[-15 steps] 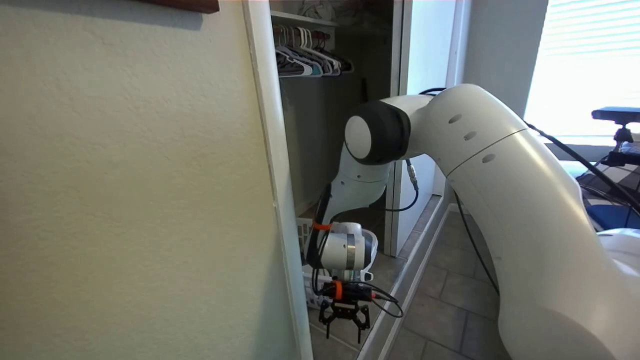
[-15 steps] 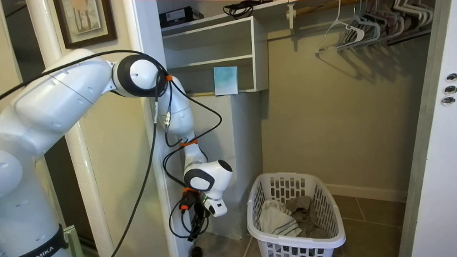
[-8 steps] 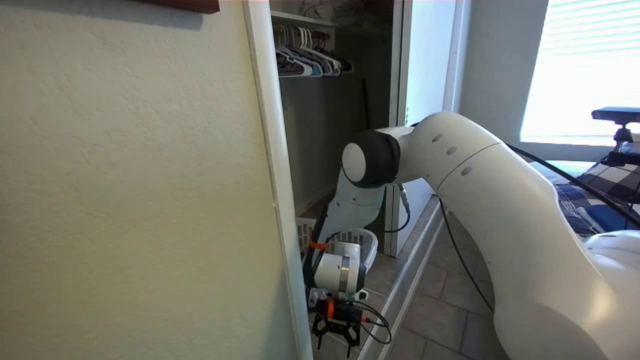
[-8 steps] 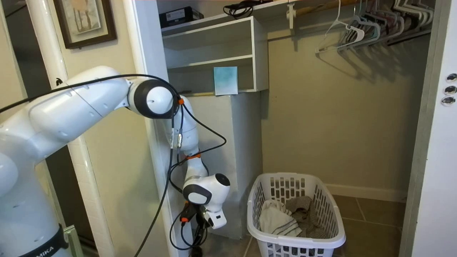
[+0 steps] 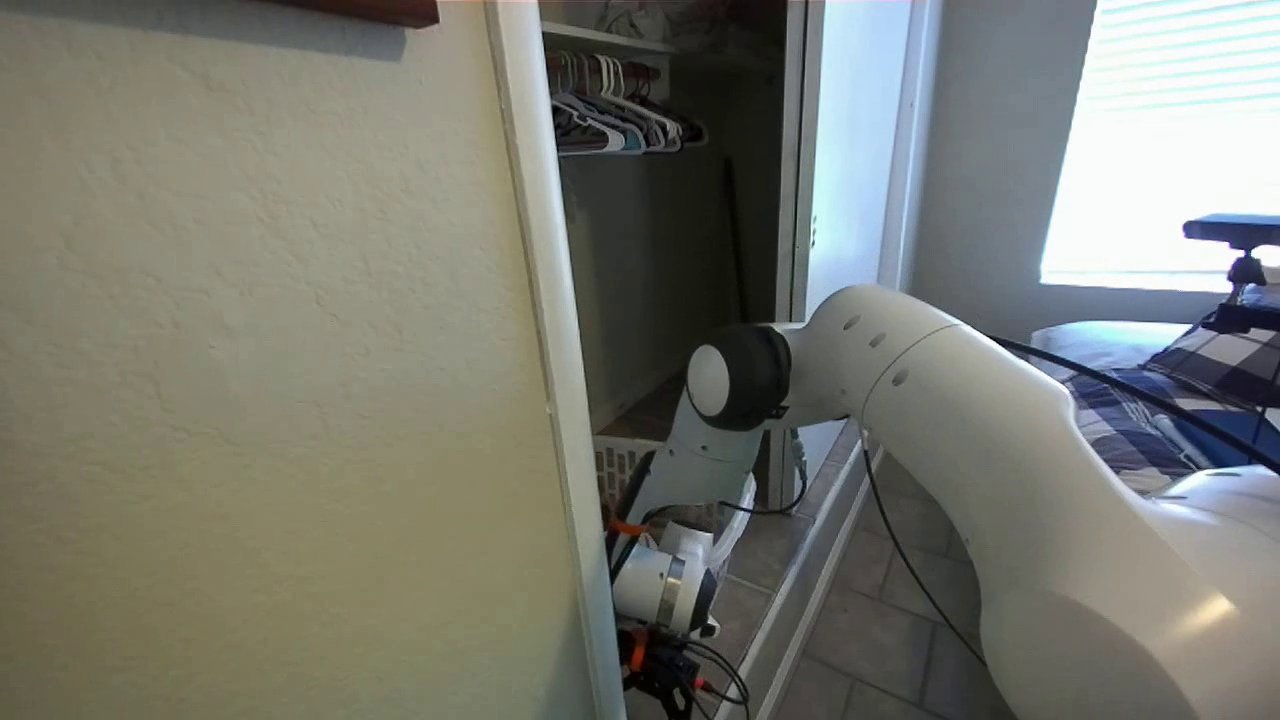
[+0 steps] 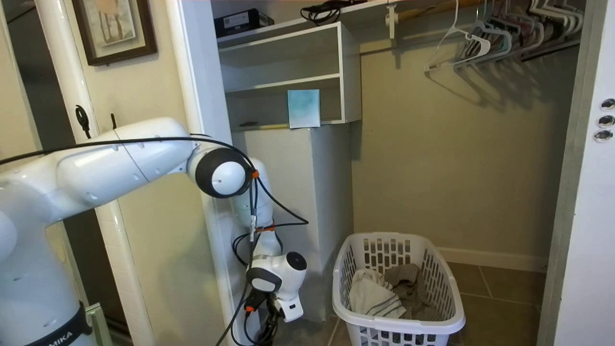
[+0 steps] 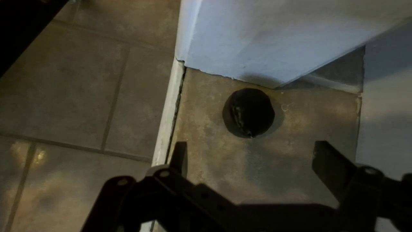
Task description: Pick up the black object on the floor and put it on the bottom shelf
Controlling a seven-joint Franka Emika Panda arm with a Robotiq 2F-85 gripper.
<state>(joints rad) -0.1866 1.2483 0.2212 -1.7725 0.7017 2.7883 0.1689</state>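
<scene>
A black, roundish object (image 7: 249, 112) stands on the floor tile in the wrist view, close to the foot of a white wall. My gripper (image 7: 251, 145) is open, with nothing between its fingers. Its fingers stand wide apart, and the object lies ahead of the gap, between them from side to side. In both exterior views the gripper is low at the bottom edge, and its fingertips cannot be made out. The object cannot be made out in the exterior views. The bottom shelf (image 6: 269, 108) of the white shelf unit shows in an exterior view, above the gripper.
A teal card (image 6: 303, 108) hangs at the bottom shelf's front. A small dark item (image 6: 248, 124) lies on that shelf. A white laundry basket (image 6: 399, 326) with cloths stands beside the arm. A floor track (image 7: 165, 119) runs left of the object. The door frame (image 5: 560, 400) is close to the arm.
The arm has moved steadily down, and the gripper has come nearer the floor. In an exterior view the black object showed at the bottom edge before; now the gripper and cables are there.
</scene>
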